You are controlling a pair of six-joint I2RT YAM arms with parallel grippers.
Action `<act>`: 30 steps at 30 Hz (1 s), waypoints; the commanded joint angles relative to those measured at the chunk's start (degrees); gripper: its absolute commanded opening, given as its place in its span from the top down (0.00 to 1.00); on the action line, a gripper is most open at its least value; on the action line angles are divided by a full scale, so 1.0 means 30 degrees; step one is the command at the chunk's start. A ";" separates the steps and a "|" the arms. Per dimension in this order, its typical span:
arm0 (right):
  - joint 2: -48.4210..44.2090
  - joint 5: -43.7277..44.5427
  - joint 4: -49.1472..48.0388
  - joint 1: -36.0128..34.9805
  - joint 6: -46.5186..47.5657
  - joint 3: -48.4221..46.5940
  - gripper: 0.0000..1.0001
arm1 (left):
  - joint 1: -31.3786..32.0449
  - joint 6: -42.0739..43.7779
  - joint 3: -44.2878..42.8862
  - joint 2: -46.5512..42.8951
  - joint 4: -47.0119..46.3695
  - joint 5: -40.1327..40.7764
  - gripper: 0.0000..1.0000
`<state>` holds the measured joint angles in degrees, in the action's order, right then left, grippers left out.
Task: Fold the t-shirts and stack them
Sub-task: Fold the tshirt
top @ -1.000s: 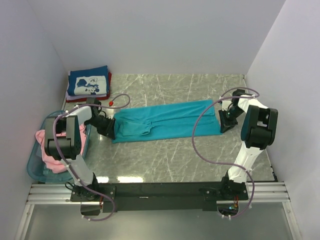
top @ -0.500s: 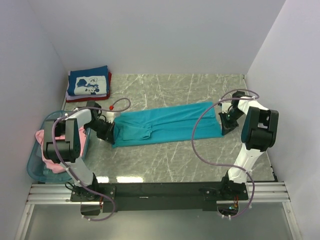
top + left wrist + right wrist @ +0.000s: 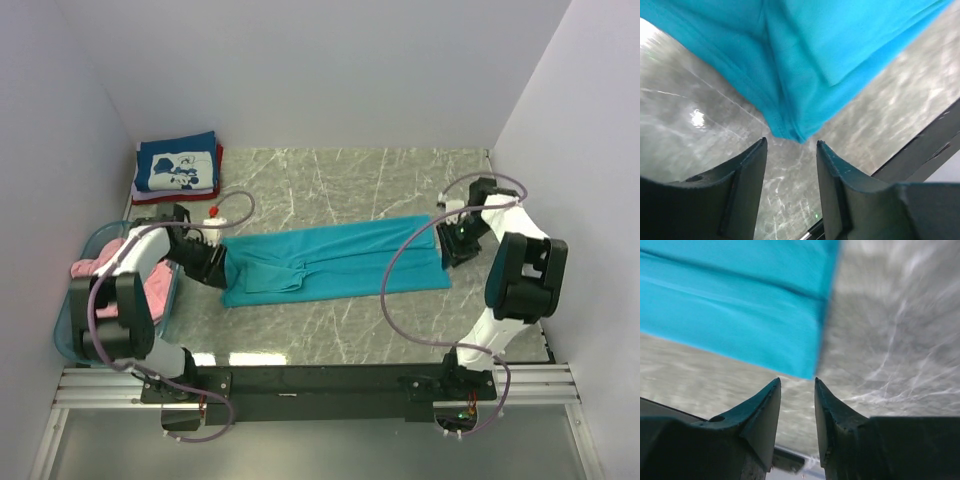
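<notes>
fingers (image 3: pixel 747 170) parted, low beside teal t-shirt (image 3: pixel 330 258)

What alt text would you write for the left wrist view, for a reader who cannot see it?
A folded corner of the teal t-shirt lies on the grey marbled table, just beyond the tips of the left gripper. The gripper's dark jaws stand open with nothing between them.
</notes>
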<state>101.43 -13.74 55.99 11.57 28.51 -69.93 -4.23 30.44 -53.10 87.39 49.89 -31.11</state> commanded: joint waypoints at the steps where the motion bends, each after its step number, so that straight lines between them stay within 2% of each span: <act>1: -0.2693 -0.3588 0.0849 -0.1101 -0.0742 -0.1854 0.59 | -0.0055 0.0345 -0.1457 -0.2176 0.0393 -0.2604 0.49; 5: -0.4011 -0.6753 -0.0783 -0.3618 -0.3662 -0.1359 0.60 | 0.0237 -0.1119 -0.1343 -0.2152 -0.0076 -0.4245 0.51; 7: -0.4044 -0.8621 -0.1695 -0.5609 -0.4869 -0.0892 0.60 | 0.0848 -0.1796 -0.1515 -0.1625 -0.0108 -0.4308 0.53; 11: -0.3607 -1.0474 -0.6340 -0.8305 -0.9196 0.0339 0.60 | 0.1058 -0.2996 -0.1927 0.0333 -0.0225 -0.4568 0.52; 17: -0.1411 -1.1009 -1.0159 -1.2052 -1.3802 0.0166 0.57 | 0.1117 -0.4607 -0.1810 0.2623 0.0102 -0.5510 0.49; 18: -0.1262 -1.0601 -1.0514 -1.2438 -1.4246 0.0166 0.55 | 0.1059 -0.5594 -0.1927 0.2800 0.0070 -0.5015 0.49; 20: -0.0999 -1.0393 -1.2030 -1.3111 -1.5938 0.0604 0.48 | 0.0999 -0.5779 -0.2103 0.3238 0.0186 -0.4806 0.48; 23: -0.0356 -1.0744 -1.3825 -1.3612 -1.7904 0.1132 0.46 | 0.0999 -0.6189 -0.2280 0.3766 0.0158 -0.4424 0.47; 30: 0.1550 -1.0422 -1.4970 -1.5135 -1.9522 0.1162 0.46 | 0.1233 -0.7010 -0.2134 0.5057 -0.0309 -0.3662 0.49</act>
<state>104.33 -45.06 15.68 -32.40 -25.34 -66.96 -0.99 11.25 -58.54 101.95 49.82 -43.13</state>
